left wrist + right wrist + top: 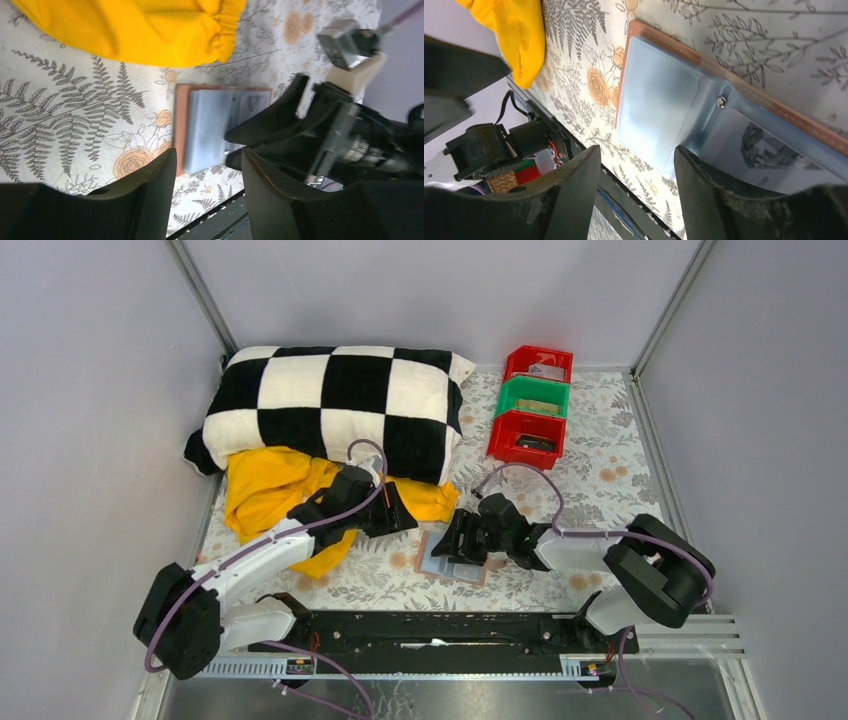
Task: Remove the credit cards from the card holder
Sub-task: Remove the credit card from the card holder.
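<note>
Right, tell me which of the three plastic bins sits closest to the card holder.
The front red bin, at the near end of the row. The green bin is directly behind it, and the second red bin sits farthest back.

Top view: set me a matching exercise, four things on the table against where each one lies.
Things:
1. pillow
2. yellow cloth
3. wallet
4. bins

Places:
A. back right, in a row
B. near centre, under the right gripper
C. back left
D. just in front of the pillow, partly under it

Pairs: 1-C, 2-D, 3-B, 4-A
</note>
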